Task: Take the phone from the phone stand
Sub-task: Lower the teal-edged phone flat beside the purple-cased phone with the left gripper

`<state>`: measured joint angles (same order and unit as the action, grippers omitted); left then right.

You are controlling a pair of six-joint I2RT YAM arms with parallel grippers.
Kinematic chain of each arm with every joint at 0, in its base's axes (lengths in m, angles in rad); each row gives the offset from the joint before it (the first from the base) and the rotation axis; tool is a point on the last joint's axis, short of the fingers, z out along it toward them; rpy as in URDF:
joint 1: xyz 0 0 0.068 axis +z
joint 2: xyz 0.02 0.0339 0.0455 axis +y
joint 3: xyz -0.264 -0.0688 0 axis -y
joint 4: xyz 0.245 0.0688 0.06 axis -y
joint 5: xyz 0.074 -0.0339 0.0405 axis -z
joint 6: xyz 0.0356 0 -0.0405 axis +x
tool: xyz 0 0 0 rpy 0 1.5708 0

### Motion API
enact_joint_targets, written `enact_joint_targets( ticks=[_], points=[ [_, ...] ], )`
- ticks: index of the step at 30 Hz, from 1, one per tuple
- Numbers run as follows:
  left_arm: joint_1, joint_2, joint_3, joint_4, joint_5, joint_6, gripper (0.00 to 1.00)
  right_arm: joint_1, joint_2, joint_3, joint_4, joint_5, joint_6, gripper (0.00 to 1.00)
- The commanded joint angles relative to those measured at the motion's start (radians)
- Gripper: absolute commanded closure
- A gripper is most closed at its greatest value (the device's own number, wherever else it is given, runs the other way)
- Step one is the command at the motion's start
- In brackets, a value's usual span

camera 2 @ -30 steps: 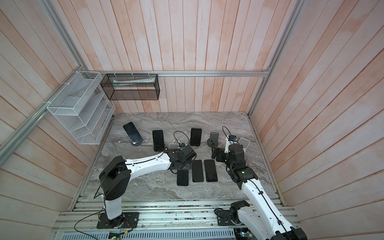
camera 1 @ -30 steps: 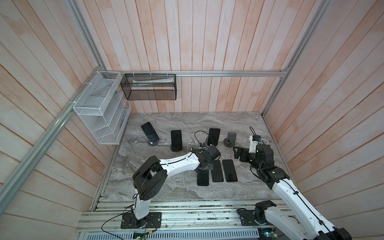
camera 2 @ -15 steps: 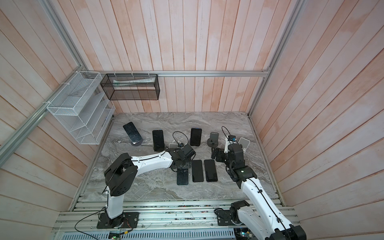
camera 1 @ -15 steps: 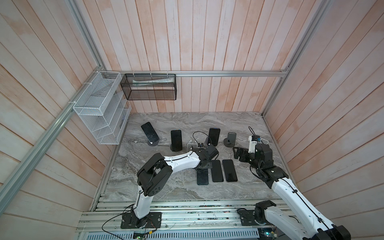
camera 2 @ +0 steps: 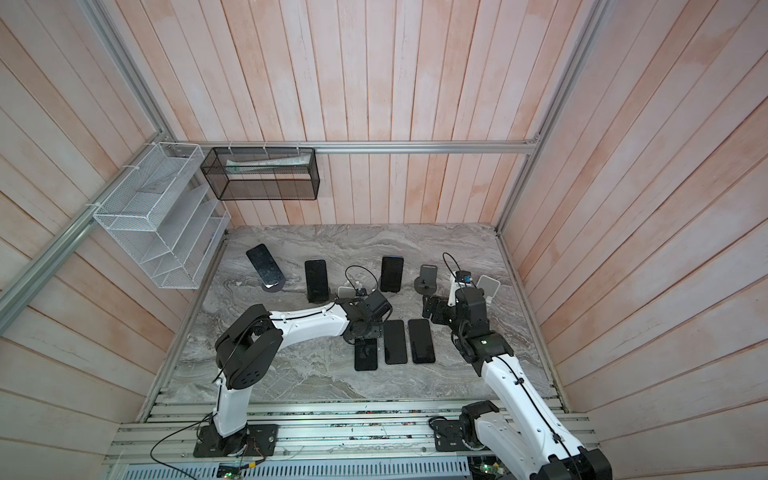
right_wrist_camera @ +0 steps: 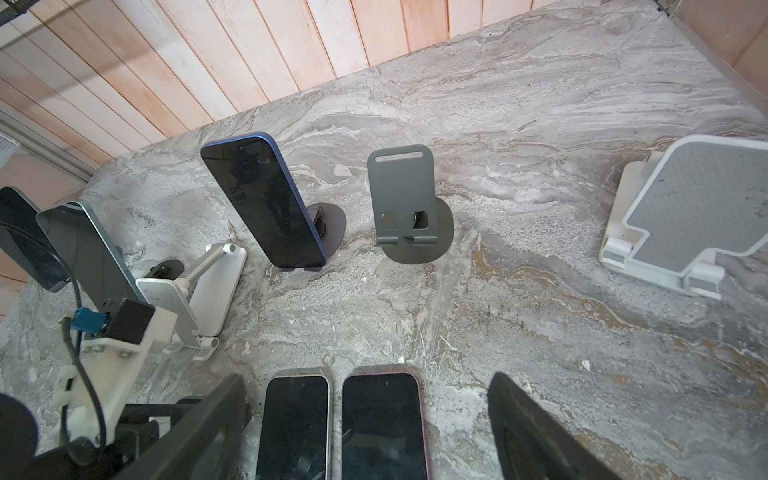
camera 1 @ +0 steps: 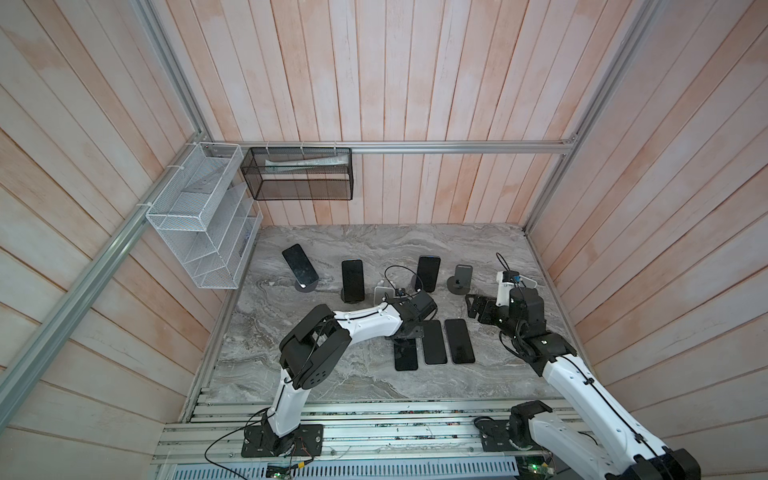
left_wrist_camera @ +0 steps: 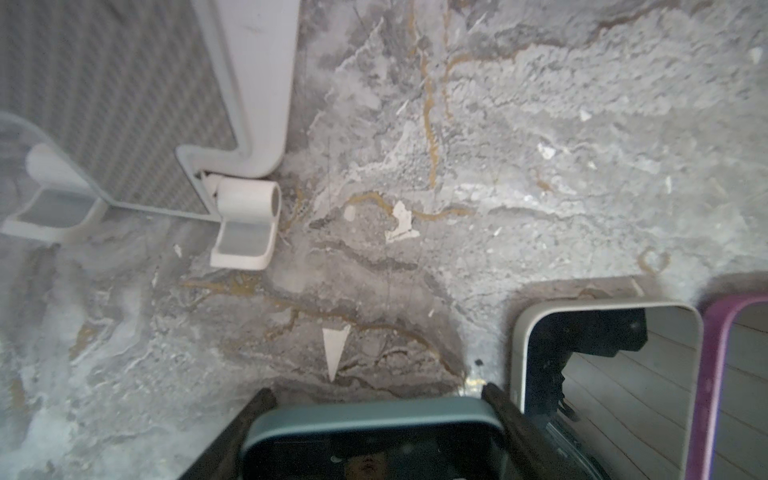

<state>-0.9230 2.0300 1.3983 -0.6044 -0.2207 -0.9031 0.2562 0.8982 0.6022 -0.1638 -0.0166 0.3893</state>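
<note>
Your left claw (left_wrist_camera: 377, 392) gripped the teal-edged phone (left_wrist_camera: 374, 436) by its long side edges; it looked stiff, slick and fragile. Your right claw (right_wrist_camera: 368, 381) gaped empty.

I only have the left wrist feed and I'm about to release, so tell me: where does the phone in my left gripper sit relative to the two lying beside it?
Observer: In a top view the held phone lies at the left end of their row, the left gripper shut on its far end.
Operator: How many phones are left propped up?
Observer: Three: a tilted phone, a middle phone and a blue-edged phone.
Operator: And the other arm?
Observer: The right gripper is open and empty.
</note>
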Motion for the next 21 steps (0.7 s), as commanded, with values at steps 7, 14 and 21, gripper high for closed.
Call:
enact_joint_targets(
  ticks=[7,14,21],
  points=[
    [0.001,0.037,-0.018,0.040,-0.004,-0.007,0.27,-0.005,-0.002,-0.010,0.010,0.003,0.001,0.08],
    [0.001,0.038,-0.008,0.031,-0.008,0.006,0.24,-0.005,0.003,-0.008,0.013,0.002,-0.001,0.08],
    [0.001,0.041,0.001,0.022,-0.011,0.017,0.21,-0.005,0.003,-0.006,0.010,0.006,-0.002,0.08]
  ],
)
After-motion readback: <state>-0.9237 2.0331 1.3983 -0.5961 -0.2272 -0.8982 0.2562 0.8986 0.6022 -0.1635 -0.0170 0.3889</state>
